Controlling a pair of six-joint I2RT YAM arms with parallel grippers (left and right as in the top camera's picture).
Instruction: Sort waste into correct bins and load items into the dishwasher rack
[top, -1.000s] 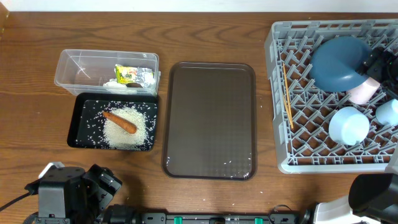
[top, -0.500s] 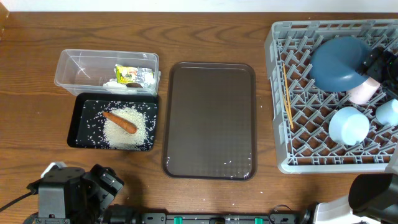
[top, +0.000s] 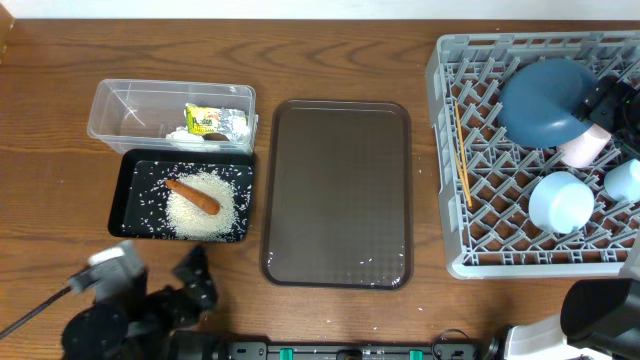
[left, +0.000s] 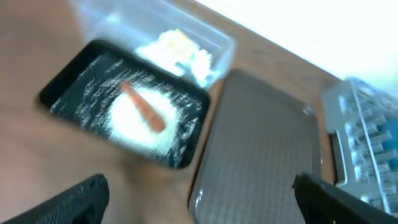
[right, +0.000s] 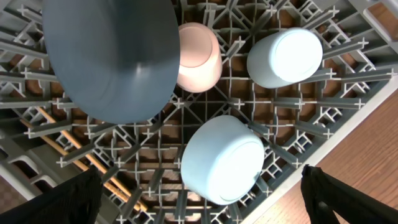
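Orange stick (top: 192, 196) on rice (top: 215, 219) in black tray (top: 128, 176), wrapper (top: 207, 121) in clear tub (top: 118, 115). Dark bowl (top: 545, 100), pale bowl (top: 560, 201), chopsticks (top: 462, 155) in grey rack (top: 441, 70). Left gripper (left: 208, 200), right gripper (right: 205, 199): spread wide, empty.

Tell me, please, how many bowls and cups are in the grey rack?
4. The large dark-blue bowl sits at the back of the rack, the pale-pink cup against its right, the small light-blue bowl nearer the front, the pale-blue cup at the right edge. Others may hide underneath.
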